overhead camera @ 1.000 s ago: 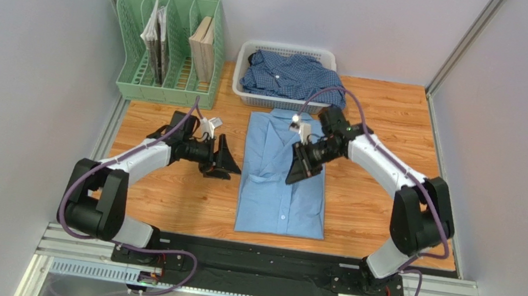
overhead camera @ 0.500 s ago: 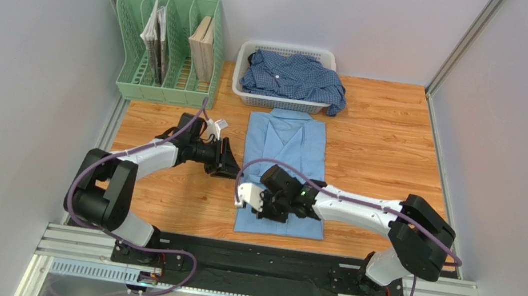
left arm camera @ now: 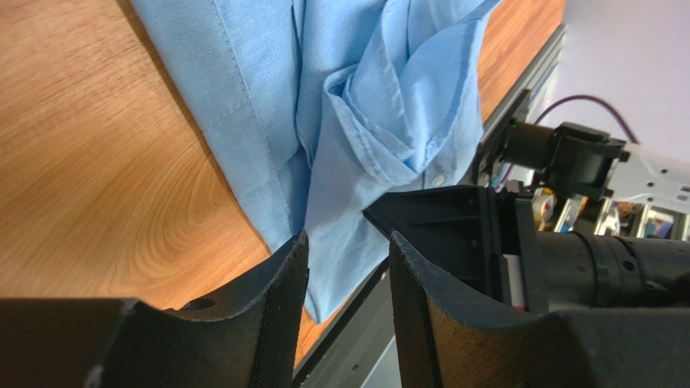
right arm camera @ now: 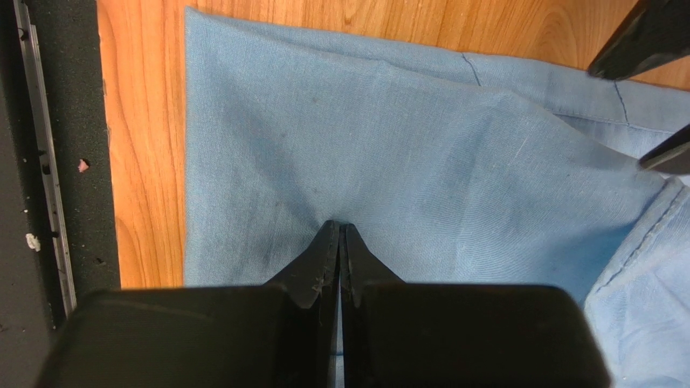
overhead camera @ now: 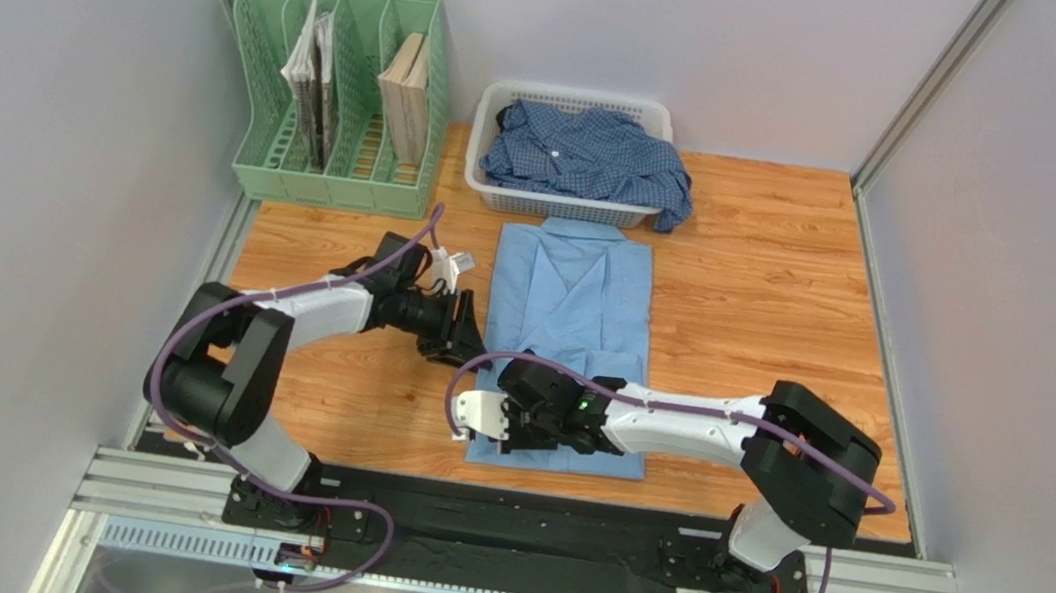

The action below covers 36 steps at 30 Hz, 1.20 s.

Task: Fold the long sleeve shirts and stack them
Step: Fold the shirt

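The light shirt [overhead camera: 592, 320] is being kept flat on the desk [overhead camera: 760, 310], back up, collar toward the far side, and is lying at the middle of the desk just in front of the basket [overhead camera: 571, 97]. The checked shirt [overhead camera: 582, 152] is being held crumpled inside that basket, with one part hanging over its right near corner. A green rack [overhead camera: 252, 127] with books in it is being seen to the left of the basket.

The left gripper [overhead camera: 466, 338] is being held low at the left edge of the light shirt, about halfway along it. In the left wrist view its fingers [left arm camera: 279, 299] are being kept apart, with the shirt's edge and a loose fold of cloth lying in the gap between them; no clamping is being shown.

The right gripper [overhead camera: 516, 424] is being reached across the near side, over the shirt's near left part. In the right wrist view its fingers [right arm camera: 320, 259] are being pressed together, tips down on the blue cloth, and soft creases are being drawn toward them. Whether any cloth is being pinched between the tips cannot be told. The two grippers are being held near each other but apart.
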Motion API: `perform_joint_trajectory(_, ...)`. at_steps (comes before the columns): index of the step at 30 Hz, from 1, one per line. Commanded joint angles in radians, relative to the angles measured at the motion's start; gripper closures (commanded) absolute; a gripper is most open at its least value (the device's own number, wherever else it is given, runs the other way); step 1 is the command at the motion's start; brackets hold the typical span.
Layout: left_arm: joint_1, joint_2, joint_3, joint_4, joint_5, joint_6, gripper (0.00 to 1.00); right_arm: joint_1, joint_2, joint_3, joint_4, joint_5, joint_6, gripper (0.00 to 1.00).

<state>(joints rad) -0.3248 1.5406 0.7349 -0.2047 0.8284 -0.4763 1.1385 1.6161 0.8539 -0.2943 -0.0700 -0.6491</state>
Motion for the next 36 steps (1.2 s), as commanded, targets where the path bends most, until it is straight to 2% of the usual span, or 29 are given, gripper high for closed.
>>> perform_joint_trajectory(1,-0.039,0.055,0.073,-0.021,-0.014,0.077,0.50,0.001,0.042,-0.027,0.046,-0.013,-0.032,0.97)
perform_joint_trajectory(8,-0.071,0.121,0.098,0.004,-0.002,0.082,0.51,-0.011,0.061,-0.023,0.027,-0.042,-0.044,0.98)
perform_joint_trajectory(12,-0.071,0.167,0.190,0.007,-0.002,0.091,0.66,-0.011,0.061,-0.029,0.020,-0.068,-0.053,0.99)
perform_joint_trajectory(13,-0.069,0.174,0.211,0.005,0.001,0.093,0.73,-0.011,0.064,-0.029,0.012,-0.071,-0.060,0.99)
perform_joint_trajectory(16,-0.062,0.193,0.290,0.011,-0.003,0.082,0.78,-0.010,0.065,-0.030,-0.009,-0.093,-0.070,1.00)
perform_joint_trajectory(19,-0.042,0.203,0.357,0.031,-0.003,0.061,0.78,-0.011,0.067,-0.036,-0.026,-0.106,-0.076,1.00)
perform_joint_trajectory(26,0.024,0.179,0.388,0.073,-0.043,0.027,0.77,-0.014,0.053,-0.035,-0.035,-0.106,-0.077,0.99)
perform_joint_trajectory(30,0.046,0.104,0.345,-0.008,-0.017,0.088,0.61,-0.034,0.010,0.039,-0.095,-0.108,-0.055,0.96)
perform_joint_trajectory(36,0.017,-0.013,0.152,-0.093,0.008,0.119,0.50,-0.065,-0.053,0.132,-0.213,-0.155,-0.052,0.94)
